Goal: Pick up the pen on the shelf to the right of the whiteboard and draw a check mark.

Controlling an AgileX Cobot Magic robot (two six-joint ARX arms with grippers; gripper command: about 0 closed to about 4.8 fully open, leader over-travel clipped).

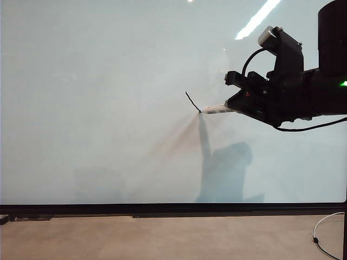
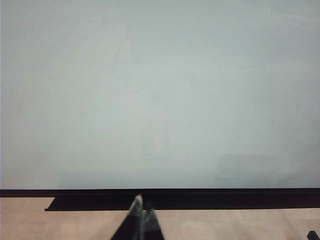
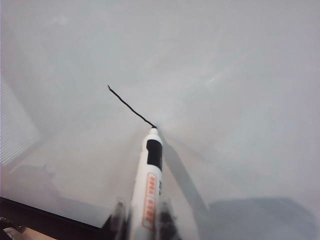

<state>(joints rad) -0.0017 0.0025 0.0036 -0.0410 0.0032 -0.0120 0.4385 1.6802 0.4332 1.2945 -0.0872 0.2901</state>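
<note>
The right gripper (image 1: 237,106) is reaching in from the right side of the whiteboard (image 1: 108,108), and its jaws are clenching the pen (image 1: 218,109) by the rear part of its barrel. In the exterior view the pen is sticking out of the claw toward the middle of the whiteboard, lying almost level, with its dark tip pressing against the glossy surface. A short black stroke, the first part of the check mark (image 1: 192,102), is slanting down the whiteboard and ending exactly at that tip, so the line and the pen are touching there. In the right wrist view the pen (image 3: 149,185) is running forward from between the two fingers (image 3: 117,220), which are hugging the barrel on either side near its back end; its white body, orange label and black collar are all showing ahead of the claw, and the stroke (image 3: 131,107) is leading away from the tip. The gripper's shadow is falling on the whiteboard just below the pen. The left gripper (image 2: 140,220) is hanging low, facing the bottom frame edge of the whiteboard (image 2: 160,100), well apart from the pen, and its fingertips are resting together, holding nothing.
</note>
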